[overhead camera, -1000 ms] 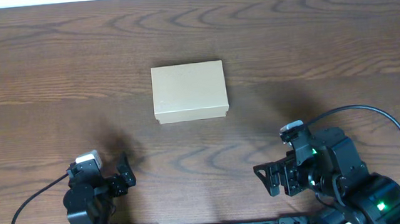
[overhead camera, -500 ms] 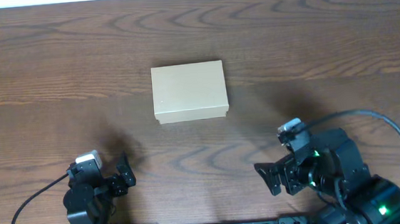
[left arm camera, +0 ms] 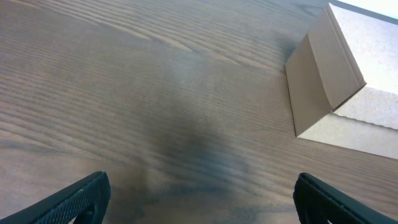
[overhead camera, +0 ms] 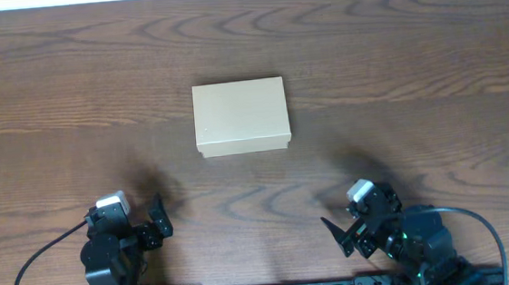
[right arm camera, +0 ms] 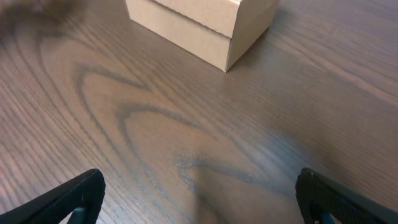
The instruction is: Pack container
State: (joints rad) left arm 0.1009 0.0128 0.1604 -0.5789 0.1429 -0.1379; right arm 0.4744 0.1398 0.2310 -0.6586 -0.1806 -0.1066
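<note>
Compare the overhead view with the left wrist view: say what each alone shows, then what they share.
Only overhead: the right tool, open, and the container seen whole from above, its lid closed. Only left wrist: the container's side walls up close. Both: the container, the wooden table and the open left tool, which is clear of the container.

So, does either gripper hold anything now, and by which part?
Nothing is held. The left gripper and the right gripper both have open jaws, and the closed container lies apart from them.
</note>
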